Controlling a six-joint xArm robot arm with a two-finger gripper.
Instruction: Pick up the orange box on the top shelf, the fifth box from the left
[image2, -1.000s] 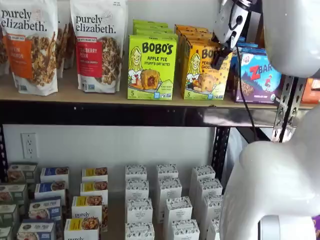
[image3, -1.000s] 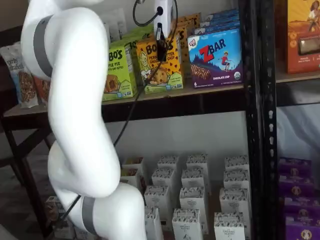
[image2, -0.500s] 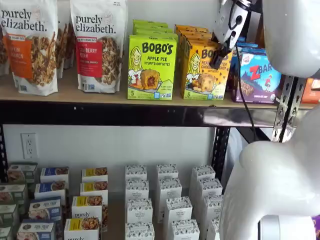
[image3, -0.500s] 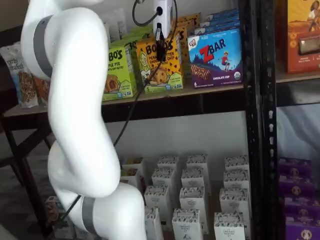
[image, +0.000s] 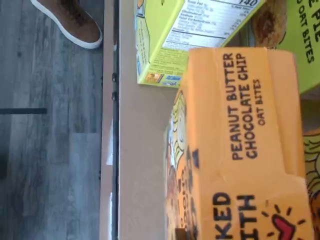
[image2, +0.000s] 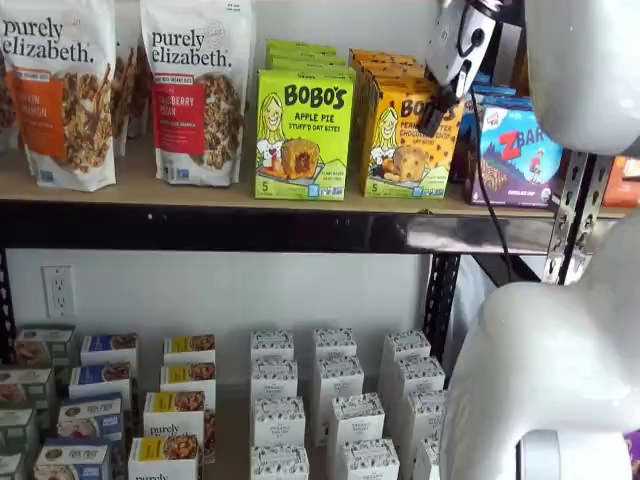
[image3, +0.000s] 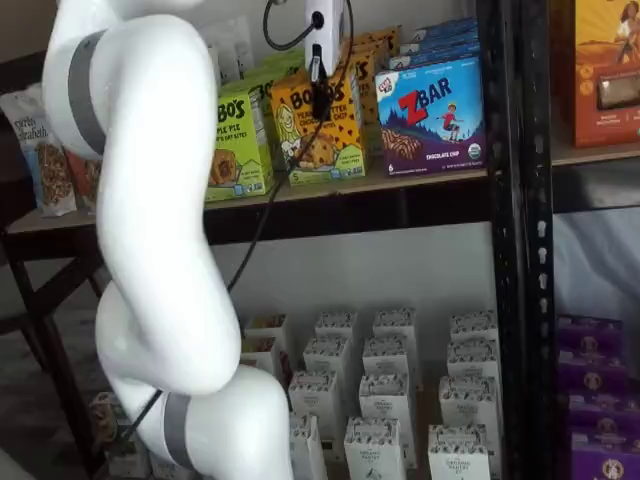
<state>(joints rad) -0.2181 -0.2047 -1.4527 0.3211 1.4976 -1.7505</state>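
Note:
The orange box (image2: 400, 150) stands upright on the top shelf (image2: 200, 190), yellow-orange with "BOBO'S Peanut Butter Chocolate Chip" on it. It also shows in a shelf view (image3: 335, 140), with more orange boxes behind it. My gripper (image2: 432, 118) comes down from above onto the box's upper right part; its black finger lies against the front face. In a shelf view (image3: 320, 100) one black finger shows over the box's upper front. The wrist view shows the box's top face (image: 240, 150) very close, beside the tan shelf board (image: 145, 150). The box sits on the shelf.
A lime-green Bobo's Apple Pie box (image2: 303, 135) stands just left of the orange one, a blue ZBar box (image2: 520, 150) just right. Granola bags (image2: 195, 90) stand further left. Small white boxes (image2: 330, 400) fill the lower shelf. A black perforated upright (image3: 515, 250) rises at the right.
The gripper and the orange box have both moved a little together. The neighbouring boxes have not moved.

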